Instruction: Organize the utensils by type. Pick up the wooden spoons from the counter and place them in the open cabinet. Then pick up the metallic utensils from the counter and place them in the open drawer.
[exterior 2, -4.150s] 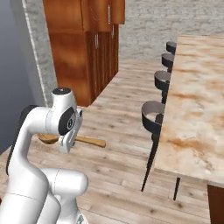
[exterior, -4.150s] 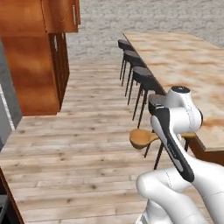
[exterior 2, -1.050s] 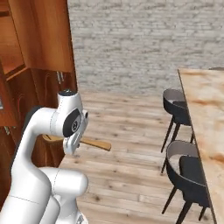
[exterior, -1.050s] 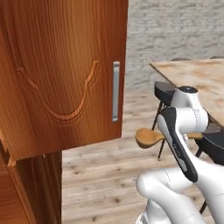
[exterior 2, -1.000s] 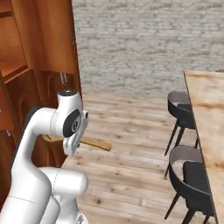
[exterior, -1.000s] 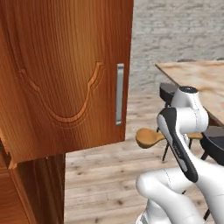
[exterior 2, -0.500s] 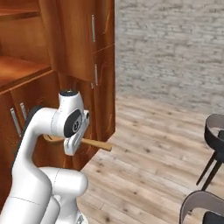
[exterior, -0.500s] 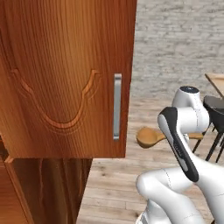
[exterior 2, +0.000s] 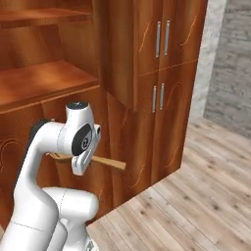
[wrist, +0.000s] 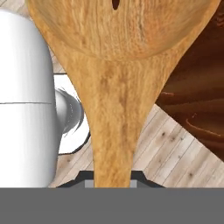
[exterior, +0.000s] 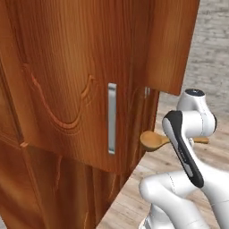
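**A:** Right, where are the jaws at?

**B:** Nearly together, clamped on one wooden spoon (wrist: 114,94). From the hand camera the handle runs straight down into the grip at the bottom edge and the round bowl fans out across the top, very close to the lens.

**A:** And from the base cameras?

**B:** From the left one, the spoon (exterior: 154,140) lies roughly level in the air, its bowl poking out left of the arm, just beside the edge of the cabinet door (exterior: 89,80), and the tip of its handle showing on the arm's other side. From the right one, the handle (exterior 2: 105,162) sticks out to the right of the wrist, in front of the lower cabinet fronts. I can't tell whether the bowl touches the door.

**A:** The gripper (wrist: 113,178) itself?

**B:** Mostly hidden behind the wrist in both base views; only the dark finger tips show beside the handle on the hand camera.

**A:** Give me the count.

**B:** One wooden spoon, held. One open cabinet (exterior 2: 44,78), with two flat wooden shelves visible at upper left in the right view, both above the spoon. To their right, four closed door panels with silver bar handles. One silver handle on the big door in the left view.
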Controlling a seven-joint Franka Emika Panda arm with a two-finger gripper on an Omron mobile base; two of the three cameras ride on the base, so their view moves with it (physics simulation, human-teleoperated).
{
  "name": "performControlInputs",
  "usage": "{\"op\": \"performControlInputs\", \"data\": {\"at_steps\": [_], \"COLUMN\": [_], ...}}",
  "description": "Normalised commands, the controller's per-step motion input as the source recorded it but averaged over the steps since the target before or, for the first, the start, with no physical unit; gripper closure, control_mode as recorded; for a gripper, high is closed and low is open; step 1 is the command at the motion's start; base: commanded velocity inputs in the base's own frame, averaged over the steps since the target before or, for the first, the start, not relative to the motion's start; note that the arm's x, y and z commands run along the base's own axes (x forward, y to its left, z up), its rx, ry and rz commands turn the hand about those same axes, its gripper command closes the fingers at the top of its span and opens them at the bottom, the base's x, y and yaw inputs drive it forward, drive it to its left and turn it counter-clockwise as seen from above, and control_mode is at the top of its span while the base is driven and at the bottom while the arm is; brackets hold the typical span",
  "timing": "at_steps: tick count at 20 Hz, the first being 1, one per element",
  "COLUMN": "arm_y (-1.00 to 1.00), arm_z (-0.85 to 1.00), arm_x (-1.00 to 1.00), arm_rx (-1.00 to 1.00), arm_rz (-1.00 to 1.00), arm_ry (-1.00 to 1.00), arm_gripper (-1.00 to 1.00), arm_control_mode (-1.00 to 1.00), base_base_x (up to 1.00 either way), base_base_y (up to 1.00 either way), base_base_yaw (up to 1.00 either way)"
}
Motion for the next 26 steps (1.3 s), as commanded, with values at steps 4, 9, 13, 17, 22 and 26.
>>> {"op": "performControlInputs", "data": {"at_steps": [4,9,13,17,22,26], "arm_y": [0.00,0.00,0.00,0.00,0.00,0.00], "arm_z": [0.00,0.00,0.00,0.00,0.00,0.00], "arm_x": [0.00,0.00,0.00,0.00,0.00,0.00], "arm_rx": [0.00,0.00,0.00,0.00,0.00,0.00], "arm_rz": [0.00,0.00,0.00,0.00,0.00,0.00], "arm_ry": [0.00,0.00,0.00,0.00,0.00,0.00], "arm_gripper": [1.00,1.00,1.00,1.00,1.00,1.00], "arm_control_mode": [1.00,1.00,1.00,1.00,1.00,1.00], "base_base_x": [0.27,0.66,0.64,0.27,0.26,0.06], "base_base_y": [-0.16,-0.20,-0.31,-0.45,-0.29,-0.30], "base_base_yaw": [0.74,0.70,0.60,0.48,0.51,0.02]}}
